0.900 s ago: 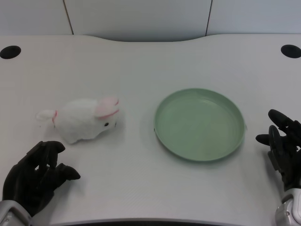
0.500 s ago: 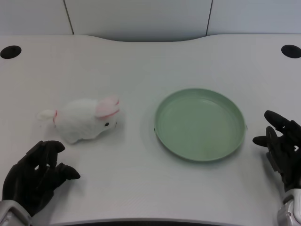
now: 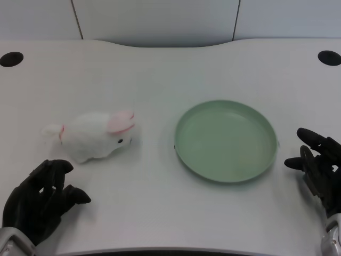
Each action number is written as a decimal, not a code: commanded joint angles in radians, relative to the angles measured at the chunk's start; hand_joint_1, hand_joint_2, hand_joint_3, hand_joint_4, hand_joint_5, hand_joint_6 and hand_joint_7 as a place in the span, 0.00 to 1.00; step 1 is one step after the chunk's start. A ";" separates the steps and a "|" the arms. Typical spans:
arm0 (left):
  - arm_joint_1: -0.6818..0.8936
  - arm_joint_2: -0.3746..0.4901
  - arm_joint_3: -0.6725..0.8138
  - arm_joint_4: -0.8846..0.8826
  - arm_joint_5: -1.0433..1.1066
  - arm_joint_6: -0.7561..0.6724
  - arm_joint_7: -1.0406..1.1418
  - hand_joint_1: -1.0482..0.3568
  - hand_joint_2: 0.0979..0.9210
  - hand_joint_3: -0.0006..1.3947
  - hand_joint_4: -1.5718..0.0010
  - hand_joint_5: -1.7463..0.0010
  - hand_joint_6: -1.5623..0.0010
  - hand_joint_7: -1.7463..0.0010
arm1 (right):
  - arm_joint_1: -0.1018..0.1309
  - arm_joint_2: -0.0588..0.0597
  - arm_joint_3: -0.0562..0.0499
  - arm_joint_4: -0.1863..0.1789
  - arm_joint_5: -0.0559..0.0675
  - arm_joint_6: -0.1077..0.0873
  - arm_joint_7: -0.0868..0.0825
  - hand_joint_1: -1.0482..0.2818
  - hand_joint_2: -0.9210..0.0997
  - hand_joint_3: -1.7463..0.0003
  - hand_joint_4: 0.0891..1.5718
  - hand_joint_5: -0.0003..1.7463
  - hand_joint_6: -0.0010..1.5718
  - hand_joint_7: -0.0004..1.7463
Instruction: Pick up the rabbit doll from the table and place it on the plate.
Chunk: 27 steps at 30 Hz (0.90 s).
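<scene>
A white rabbit doll [image 3: 96, 135] with pink ears lies on its side on the white table, left of centre, its head toward the plate. The light green plate [image 3: 226, 140] sits to its right with nothing on it. My left hand [image 3: 40, 199] is at the lower left corner, below and a little left of the doll, apart from it. Its fingers are nearly closed and loosely bent, holding nothing.
My right hand [image 3: 318, 168] rests at the lower right, just beyond the plate's right rim. Two dark round holes [image 3: 11, 58] [image 3: 329, 57] mark the table's far corners. A pale wall runs behind the table's back edge.
My left hand and the doll have stayed put. The right hand has drifted slightly down and left, toward the plate's rim.
</scene>
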 commanded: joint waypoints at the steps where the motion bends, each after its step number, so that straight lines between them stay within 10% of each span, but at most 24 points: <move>1: 0.014 0.048 -0.025 0.015 0.059 -0.082 -0.058 0.35 1.00 0.39 0.61 0.00 0.74 0.08 | 0.011 -0.011 0.006 -0.005 -0.009 -0.014 -0.016 0.50 0.00 0.81 0.49 0.56 0.56 0.18; 10: 0.053 0.166 -0.162 -0.013 0.372 -0.542 -0.121 0.28 1.00 0.29 0.71 0.27 0.67 0.68 | 0.013 -0.014 0.026 0.001 -0.036 -0.020 -0.047 0.49 0.00 0.81 0.48 0.57 0.56 0.18; 15: -0.041 0.284 -0.222 -0.062 0.607 -0.690 -0.047 0.26 1.00 0.19 0.83 0.37 0.75 0.77 | 0.012 -0.020 0.019 0.006 -0.021 -0.016 -0.008 0.49 0.00 0.80 0.46 0.57 0.55 0.19; 27: -0.272 0.441 -0.349 -0.083 0.954 -0.772 0.067 0.18 0.99 0.04 1.00 0.67 0.89 0.89 | 0.018 -0.011 0.018 -0.016 -0.022 0.003 -0.034 0.49 0.00 0.82 0.47 0.57 0.56 0.19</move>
